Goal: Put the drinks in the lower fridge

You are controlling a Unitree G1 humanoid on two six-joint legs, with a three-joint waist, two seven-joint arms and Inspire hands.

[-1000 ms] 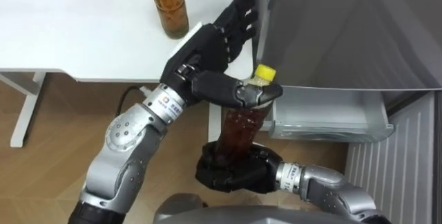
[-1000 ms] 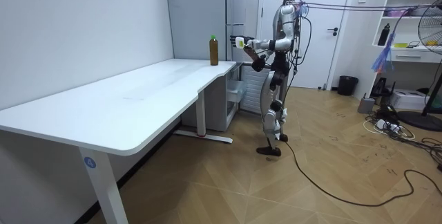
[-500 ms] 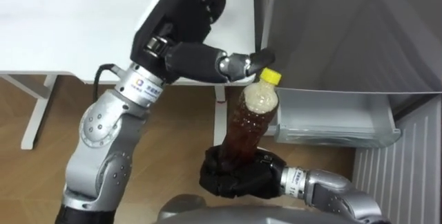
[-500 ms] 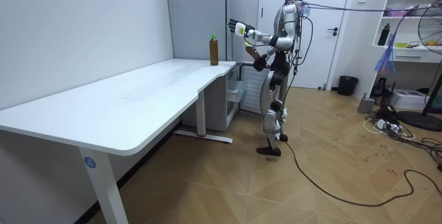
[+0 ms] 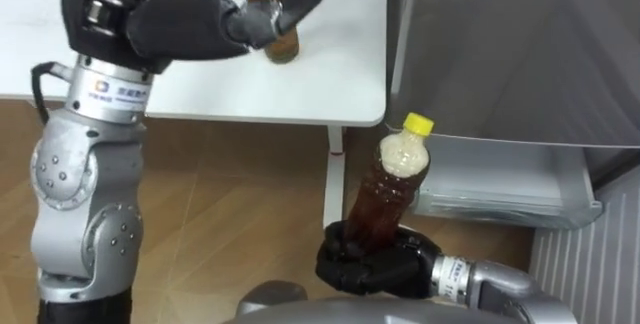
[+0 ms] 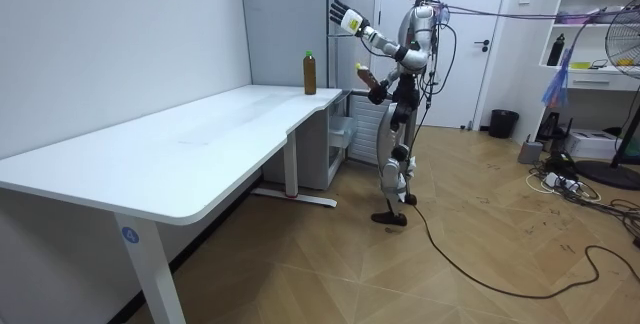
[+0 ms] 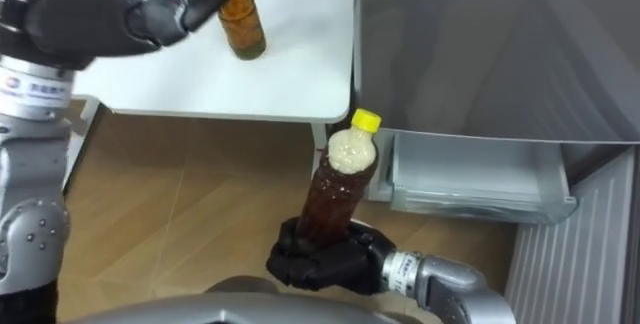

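My right hand point(image 5: 375, 261) is shut on the base of a brown drink bottle point(image 5: 392, 196) with a yellow cap, held tilted low in front of me. A second amber bottle point(image 5: 273, 12) stands on the white table point(image 5: 330, 84) near its corner. My left hand point(image 5: 180, 24) is raised above the table, open, its thumb crossing in front of that bottle without holding it. In the room view the left hand point(image 6: 340, 13) is lifted high with fingers spread. The grey fridge point(image 5: 510, 44) stands to the right, with a white bin point(image 5: 500, 179) of its lower part showing below.
I stand at the far end of the long white table point(image 6: 180, 154), beside the fridge point(image 6: 350, 24). Wooden floor point(image 5: 250, 204) lies under the table's edge. A white ribbed panel point(image 5: 590, 274) shows at the lower right.
My left hand has let go of the held bottle's neck and risen up and left over the table. The right hand keeps the bottle. The view has shifted.
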